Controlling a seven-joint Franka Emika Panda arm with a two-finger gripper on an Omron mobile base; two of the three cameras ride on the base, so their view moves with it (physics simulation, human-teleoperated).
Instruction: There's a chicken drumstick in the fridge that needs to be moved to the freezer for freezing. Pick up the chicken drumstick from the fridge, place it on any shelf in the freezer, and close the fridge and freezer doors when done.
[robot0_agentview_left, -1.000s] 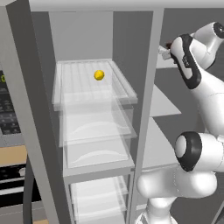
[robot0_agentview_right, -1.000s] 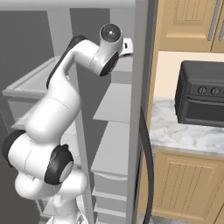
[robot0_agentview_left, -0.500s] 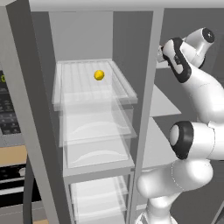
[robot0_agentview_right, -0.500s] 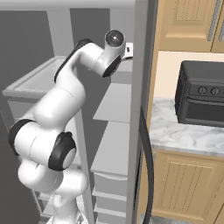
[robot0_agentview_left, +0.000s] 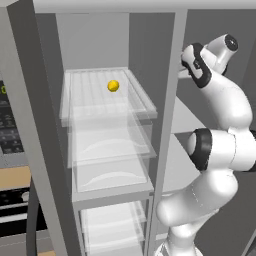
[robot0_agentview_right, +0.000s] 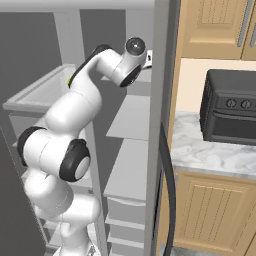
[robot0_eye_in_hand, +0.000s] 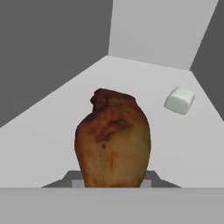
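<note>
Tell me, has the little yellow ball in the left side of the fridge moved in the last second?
No. The yellow ball sits at the same spot on the top clear shelf, near its back, as in the earlier pictures.

Two base views flanking arm, sharing open shelves, hand view close inside

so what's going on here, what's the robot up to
The white arm is reaching up into the right-hand compartment of an open fridge-freezer unit. In the hand view, the brown chicken drumstick sits right in front of the camera, low in the frame where the fingertips would be, over a plain grey shelf. Whether the hand is gripping it cannot be told. A small white lump lies further back on that shelf. In the left compartment, a small yellow ball rests on the top clear tray. Both doors are open.
</note>
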